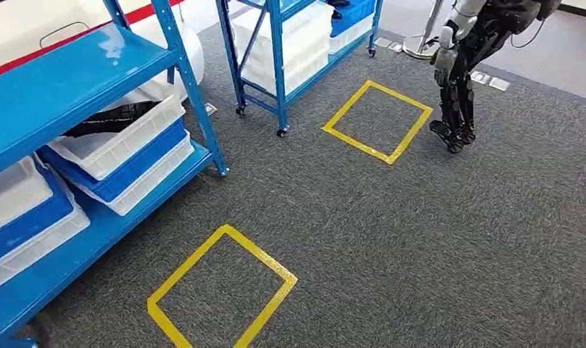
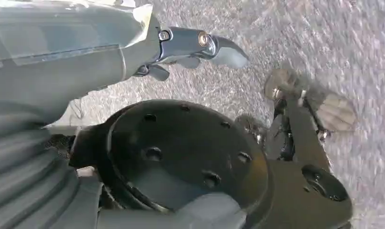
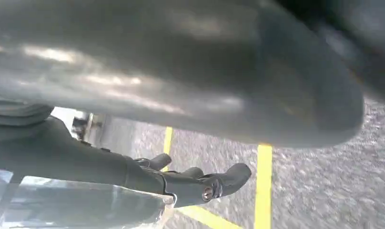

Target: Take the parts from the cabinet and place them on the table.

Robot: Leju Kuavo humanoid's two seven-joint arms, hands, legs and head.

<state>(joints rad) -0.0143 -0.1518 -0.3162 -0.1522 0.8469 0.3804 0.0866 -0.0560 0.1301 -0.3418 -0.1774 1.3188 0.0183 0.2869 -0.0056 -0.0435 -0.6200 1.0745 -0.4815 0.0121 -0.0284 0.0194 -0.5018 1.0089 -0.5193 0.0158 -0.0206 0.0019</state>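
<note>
The blue cabinet [image 1: 72, 80] stands at the left of the head view, its shelves stacked with white and blue bins. Dark parts [image 1: 109, 119] lie in a white bin [image 1: 123, 141] on the lower shelf, partly hidden under the shelf above. My left hand [image 2: 190, 45] hangs over the grey carpet with its thumb and fingers stretched out, holding nothing. My right hand [image 3: 190, 181] also hangs low above the carpet and a yellow tape line, fingers extended and empty. Both hands are well away from the cabinet.
A second blue rack [image 1: 275, 43] on wheels with white bins stands further back. Two yellow tape squares [image 1: 260, 252] [image 1: 345, 104] mark the grey carpet. Another humanoid robot [image 1: 460, 72] stands at the far right. Open carpet lies between the racks and that robot.
</note>
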